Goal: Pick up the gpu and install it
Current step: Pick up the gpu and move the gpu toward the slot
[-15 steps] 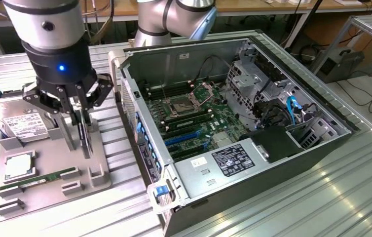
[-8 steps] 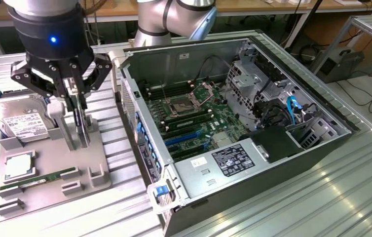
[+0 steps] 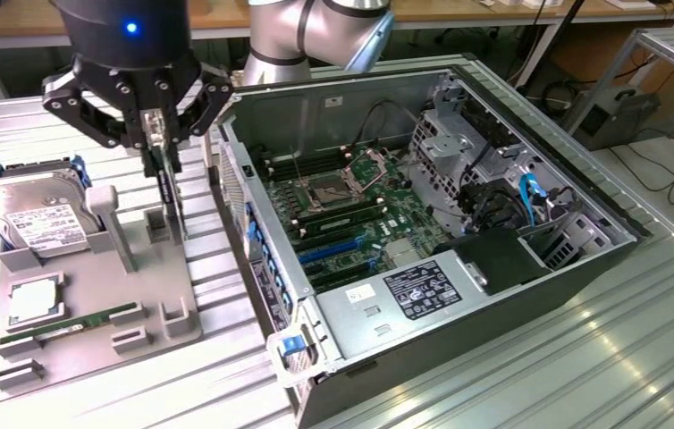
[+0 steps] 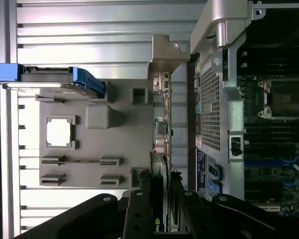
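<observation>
The gpu (image 3: 166, 192) is a thin dark card standing on edge over the grey holder tray (image 3: 134, 295), at the exterior view's left. My gripper (image 3: 158, 143) hangs straight above it, its black fingers closed against both faces of the card's upper edge. In the wrist view the gpu (image 4: 162, 134) runs edge-on away from my gripper (image 4: 162, 211), with its silvery bracket (image 4: 164, 55) at the far end. Whether the card's lower edge still sits in the tray's slot is hidden. The open computer case (image 3: 313, 98) lies beside the tray, with its motherboard (image 3: 349, 206) and blue slots (image 3: 331, 250) exposed.
On the tray stand a hard drive (image 3: 39, 223) in a blue-edged carrier, a square processor chip (image 3: 33, 299) and a green memory stick (image 3: 69, 323). The case's perforated side wall (image 4: 209, 99) runs close alongside the card. Ribbed metal tabletop (image 3: 551, 357) surrounds everything.
</observation>
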{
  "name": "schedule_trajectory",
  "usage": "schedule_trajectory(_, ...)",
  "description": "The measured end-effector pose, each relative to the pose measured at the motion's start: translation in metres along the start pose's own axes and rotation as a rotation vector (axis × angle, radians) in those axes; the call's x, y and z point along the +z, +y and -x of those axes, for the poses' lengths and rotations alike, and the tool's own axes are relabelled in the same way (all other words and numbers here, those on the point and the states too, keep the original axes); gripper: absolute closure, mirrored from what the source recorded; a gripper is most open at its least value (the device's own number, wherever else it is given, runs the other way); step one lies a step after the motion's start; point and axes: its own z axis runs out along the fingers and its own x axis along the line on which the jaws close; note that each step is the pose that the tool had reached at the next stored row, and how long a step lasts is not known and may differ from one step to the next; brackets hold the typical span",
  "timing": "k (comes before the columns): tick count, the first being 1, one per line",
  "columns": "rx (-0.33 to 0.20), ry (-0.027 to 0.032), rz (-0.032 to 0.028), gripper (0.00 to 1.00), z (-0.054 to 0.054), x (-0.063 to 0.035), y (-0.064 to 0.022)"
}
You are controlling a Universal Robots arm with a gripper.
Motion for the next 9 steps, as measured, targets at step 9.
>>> schedule_trajectory(9, 0.0, 0.0007, 0.0152, 0.74, 0.044, -0.0275, -0.0069)
